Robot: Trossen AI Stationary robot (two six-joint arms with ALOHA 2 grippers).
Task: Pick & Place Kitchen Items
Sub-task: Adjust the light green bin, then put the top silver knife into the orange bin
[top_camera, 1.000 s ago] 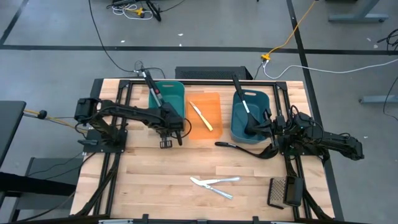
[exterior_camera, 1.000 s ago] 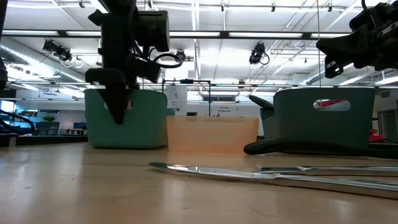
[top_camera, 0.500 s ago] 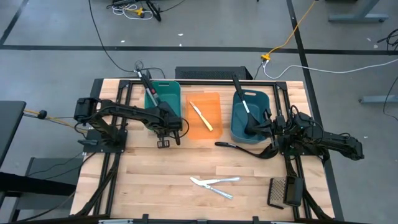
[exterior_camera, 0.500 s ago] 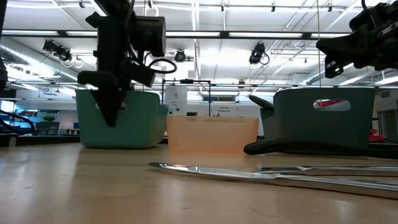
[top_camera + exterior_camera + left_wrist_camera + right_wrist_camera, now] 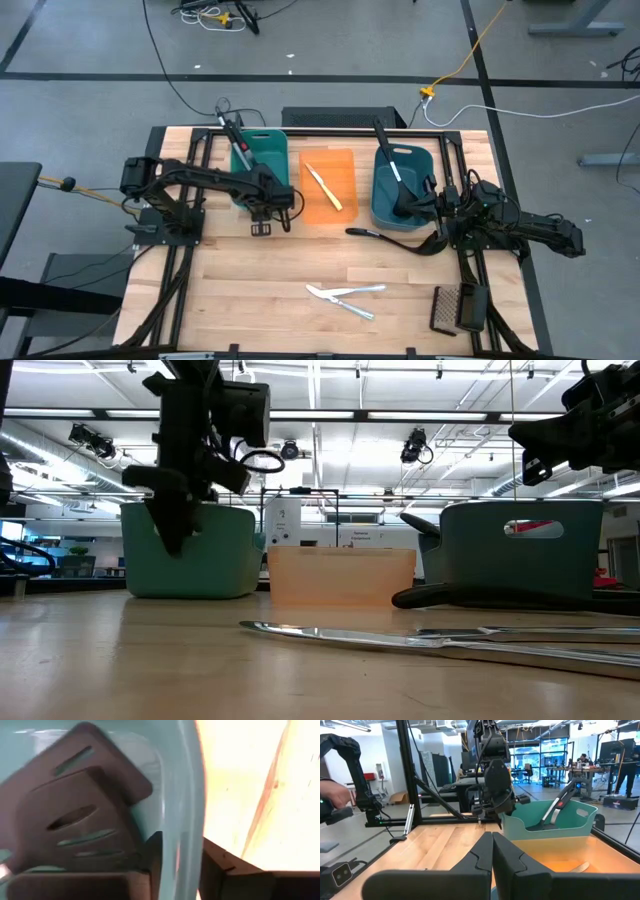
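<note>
Left wrist view: left pincer [image 5: 177, 865] opening at teal tub [image 5: 187, 795] wall; right pincer [image 5: 492, 855] pressed together.

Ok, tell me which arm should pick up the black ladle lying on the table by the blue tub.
The right arm, probably. Its end effector sits by the blue tub, close to the ladle. The left end effector is at the teal tub wall, farther away.

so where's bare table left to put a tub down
Front left is free: bare wood from below the left pincer to the silver knives. A smaller strip lies between those knives and the ladle. The back is crowded: teal tub, orange tub and blue tub in a row. Front right holds the grater.
</note>
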